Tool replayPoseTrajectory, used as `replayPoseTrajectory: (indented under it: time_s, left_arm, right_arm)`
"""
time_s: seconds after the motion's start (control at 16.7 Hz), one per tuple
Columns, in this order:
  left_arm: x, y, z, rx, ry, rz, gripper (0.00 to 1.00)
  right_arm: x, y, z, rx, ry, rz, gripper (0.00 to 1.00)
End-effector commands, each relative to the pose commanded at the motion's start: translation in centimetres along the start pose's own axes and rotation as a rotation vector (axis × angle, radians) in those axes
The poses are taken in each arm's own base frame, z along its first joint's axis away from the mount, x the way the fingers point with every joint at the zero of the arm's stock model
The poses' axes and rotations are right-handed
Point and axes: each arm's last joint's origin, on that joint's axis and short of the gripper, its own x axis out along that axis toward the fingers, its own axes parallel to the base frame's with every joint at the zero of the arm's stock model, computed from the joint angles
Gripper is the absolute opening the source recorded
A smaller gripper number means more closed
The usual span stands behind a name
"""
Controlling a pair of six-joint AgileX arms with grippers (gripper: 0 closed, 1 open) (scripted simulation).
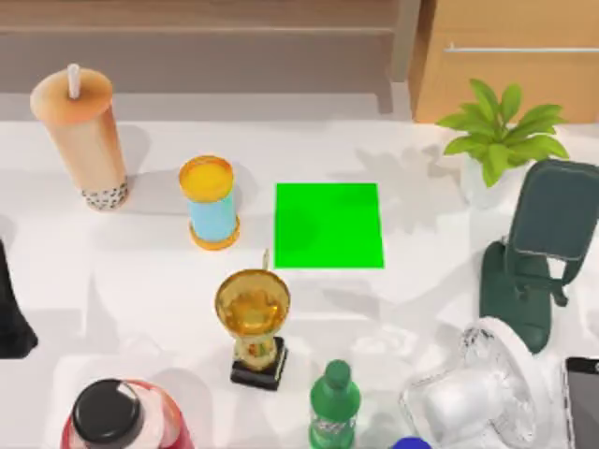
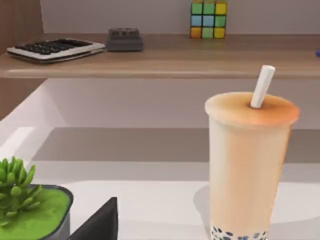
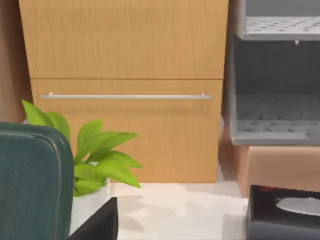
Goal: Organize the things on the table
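Observation:
The tall orange-beige bubble-tea cup (image 1: 82,136) with its white straw stands upright at the table's (image 1: 140,281) far left; the left wrist view shows the cup (image 2: 247,165) close ahead. A black-framed smartphone (image 1: 584,402) lies at the right edge near the front. The bright green mat (image 1: 328,224) lies bare in the middle. My left arm (image 1: 11,313) is parked at the left edge, with a dark part of its gripper (image 2: 100,222) low in its wrist view. A dark part of my right gripper (image 3: 100,222) shows in the right wrist view.
A yellow-topped blue can (image 1: 211,202) stands left of the mat. In front are a gold trophy (image 1: 253,323), a green bottle (image 1: 334,407) and a red bottle (image 1: 117,416). At the right are a plant (image 1: 501,131), a dark green stand (image 1: 538,253) and a clear fan (image 1: 477,388).

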Motion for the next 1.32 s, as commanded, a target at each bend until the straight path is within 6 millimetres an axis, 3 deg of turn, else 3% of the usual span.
replayPoseTrajectory:
  time_s: [0.3, 0.6, 0.96, 1.32]
  left_arm:
    - [0.0, 0.0, 0.0, 0.000, 0.000, 0.000, 1.00]
    - [0.0, 0.0, 0.0, 0.000, 0.000, 0.000, 1.00]
    - [0.0, 0.0, 0.0, 0.000, 0.000, 0.000, 1.00]
    - [0.0, 0.0, 0.0, 0.000, 0.000, 0.000, 1.00]
  right_arm:
    - [0.1, -0.2, 0.8, 0.015, 0.071, -0.021, 1.00]
    - [1.5, -1.2, 3.4, 0.088, 0.402, -0.111, 1.00]
    - [6.4, -3.7, 5.5, 0.251, 0.964, -0.278, 1.00]
    - [11.4, -7.1, 4.7, 0.412, 1.412, -0.420, 1.00]
